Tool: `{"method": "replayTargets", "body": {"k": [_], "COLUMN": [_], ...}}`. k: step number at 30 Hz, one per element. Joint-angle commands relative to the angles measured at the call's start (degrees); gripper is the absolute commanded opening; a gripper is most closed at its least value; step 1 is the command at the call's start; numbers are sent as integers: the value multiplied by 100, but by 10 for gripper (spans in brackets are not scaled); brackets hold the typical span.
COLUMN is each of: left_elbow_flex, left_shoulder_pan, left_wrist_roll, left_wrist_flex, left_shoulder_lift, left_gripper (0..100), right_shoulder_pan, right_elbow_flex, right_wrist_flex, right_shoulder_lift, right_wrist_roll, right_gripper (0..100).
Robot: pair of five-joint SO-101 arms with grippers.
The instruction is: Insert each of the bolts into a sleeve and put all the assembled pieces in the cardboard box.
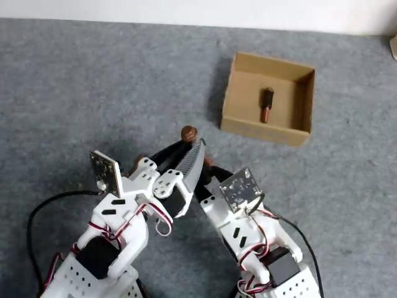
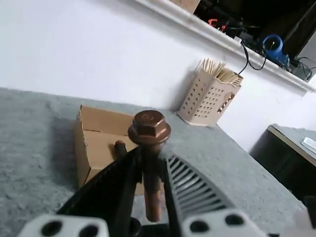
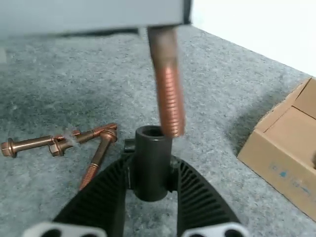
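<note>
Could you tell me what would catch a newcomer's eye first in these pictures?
The copper bolt, clamped in the left gripper, hangs thread-down with its tip at the mouth of the black sleeve held upright by the right gripper. Beyond them, the cardboard box already holds one assembled piece, and loose bolts lie on the grey carpet.

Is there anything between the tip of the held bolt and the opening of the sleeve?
Nothing visible. The bolt hangs with its threaded tip right at the rim of the sleeve, whose bore looks open; the tip seems slightly off-centre.
</note>
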Motion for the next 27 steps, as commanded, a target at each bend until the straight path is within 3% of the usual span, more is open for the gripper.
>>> {"method": "replayTargets", "body": {"k": [1, 15, 20, 27], "left_elbow_flex": [-101, 66, -22, -303], "left_shoulder_pan": [84, 31, -365, -470], "left_wrist_roll": [-9, -26, -26, 0], "left_wrist_flex": [-149, -158, -404, -413], "left_shoulder_lift": [-92, -92, -75, -31], "left_gripper": [7, 7, 7, 7], "right_shoulder_pan": [374, 497, 488, 171], "right_elbow_flex": [-66, -57, -57, -57], "right_wrist_flex": [-233, -374, -356, -356], "right_shoulder_lift": [-66, -66, -66, -66], "right_wrist_roll": [-26, -62, -62, -35], "right_gripper": [5, 5, 5, 5]}}
